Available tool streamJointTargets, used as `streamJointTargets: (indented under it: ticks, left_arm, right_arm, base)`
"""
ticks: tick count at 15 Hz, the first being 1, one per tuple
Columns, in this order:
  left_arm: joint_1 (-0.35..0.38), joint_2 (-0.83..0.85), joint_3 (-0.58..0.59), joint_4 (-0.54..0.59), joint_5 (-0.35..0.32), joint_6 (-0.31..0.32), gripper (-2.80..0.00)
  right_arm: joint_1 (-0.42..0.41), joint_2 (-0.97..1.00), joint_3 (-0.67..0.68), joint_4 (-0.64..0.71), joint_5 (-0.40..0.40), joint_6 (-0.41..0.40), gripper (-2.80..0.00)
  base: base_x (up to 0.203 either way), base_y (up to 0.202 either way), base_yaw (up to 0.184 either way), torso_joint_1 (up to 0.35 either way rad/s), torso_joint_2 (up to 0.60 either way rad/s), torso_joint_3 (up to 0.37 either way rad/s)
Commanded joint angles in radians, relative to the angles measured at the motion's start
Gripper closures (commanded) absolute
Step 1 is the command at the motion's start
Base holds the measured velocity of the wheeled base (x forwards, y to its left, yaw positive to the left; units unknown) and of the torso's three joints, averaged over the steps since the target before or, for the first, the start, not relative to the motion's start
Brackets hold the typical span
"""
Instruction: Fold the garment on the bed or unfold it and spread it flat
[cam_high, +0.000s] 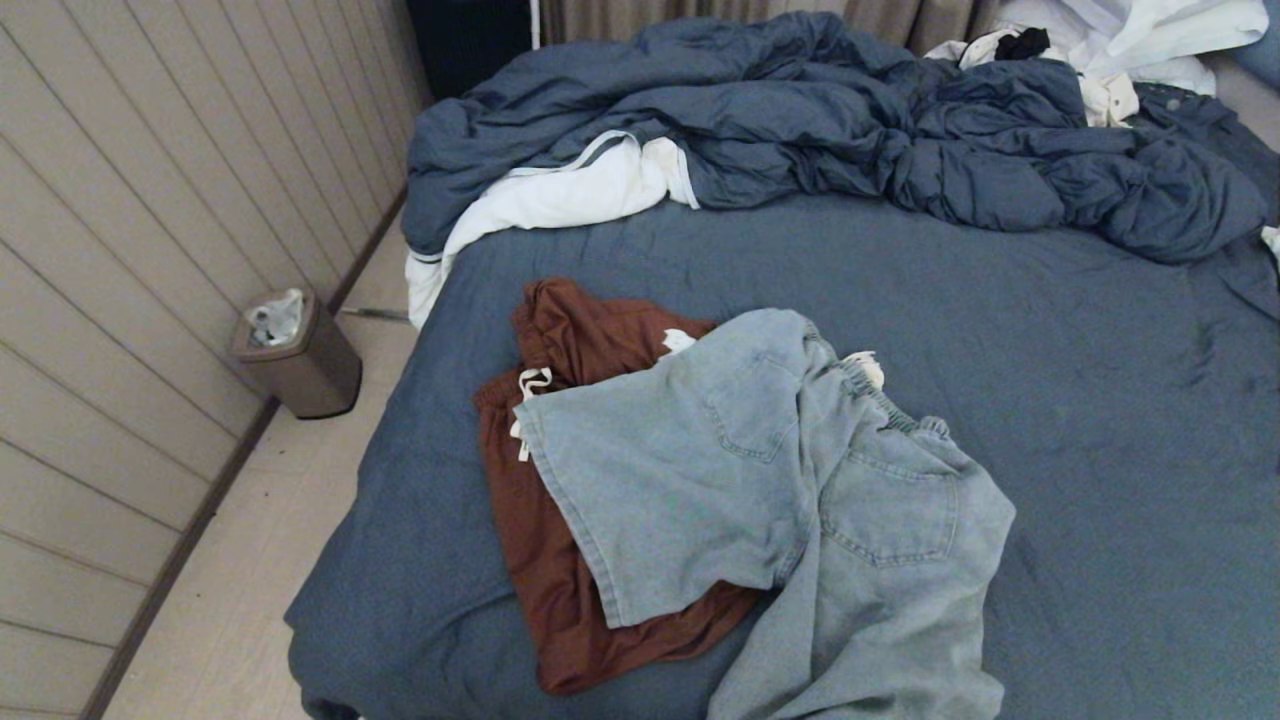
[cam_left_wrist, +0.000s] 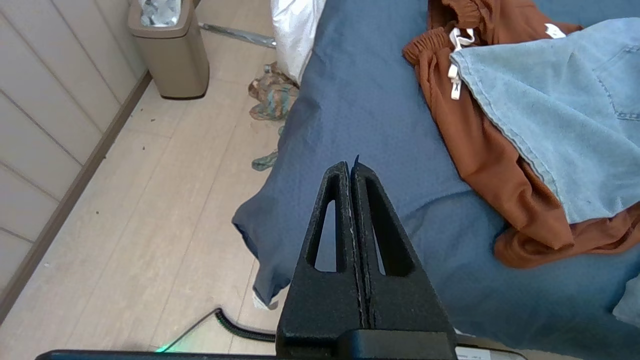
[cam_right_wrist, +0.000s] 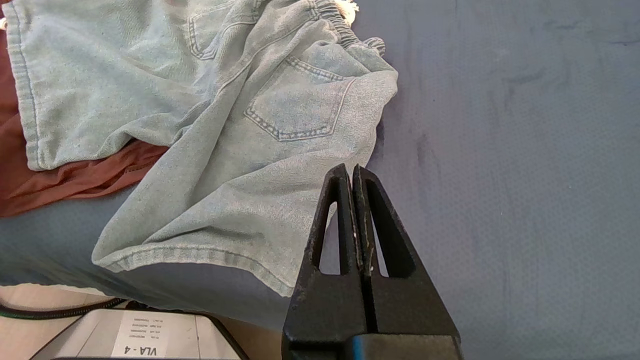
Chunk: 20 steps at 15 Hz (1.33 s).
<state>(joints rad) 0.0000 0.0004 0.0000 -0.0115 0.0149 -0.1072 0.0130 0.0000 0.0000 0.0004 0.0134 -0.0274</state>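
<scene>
Light-blue denim shorts (cam_high: 780, 490) lie crumpled, back pockets up, near the front of the bed (cam_high: 1100, 400), partly on top of rust-brown drawstring shorts (cam_high: 540, 540). Both garments also show in the left wrist view, denim (cam_left_wrist: 565, 110) over brown (cam_left_wrist: 495, 165), and in the right wrist view, denim (cam_right_wrist: 225, 140) and brown (cam_right_wrist: 75, 180). My left gripper (cam_left_wrist: 350, 167) hangs shut and empty above the bed's front left corner. My right gripper (cam_right_wrist: 348, 171) is shut and empty just off the denim shorts' right edge. Neither arm shows in the head view.
A rumpled blue duvet (cam_high: 850, 130) with white lining fills the back of the bed, with white and dark clothes (cam_high: 1100, 50) behind it. A tan waste bin (cam_high: 297, 355) stands by the panelled wall. A patterned cloth (cam_left_wrist: 272, 95) and a black cable (cam_left_wrist: 235, 327) lie on the floor.
</scene>
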Motion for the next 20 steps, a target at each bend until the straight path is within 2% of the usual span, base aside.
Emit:
streamJointTargets:
  ticks: [1, 20]
  left_arm:
    - [0.0, 0.001, 0.0, -0.001, 0.0, -0.001, 0.0]
    - [0.0, 0.0, 0.0, -0.001, 0.0, -0.001, 0.0]
  right_arm:
    - [0.001, 0.0, 0.0, 0.0, 0.0, 0.0, 0.0]
    - [0.001, 0.0, 0.0, 0.0, 0.0, 0.0, 0.0]
  base:
    - [0.0, 0.0, 0.0, 0.0, 0.0, 0.0]
    - [0.0, 0.0, 0.0, 0.0, 0.0, 0.0]
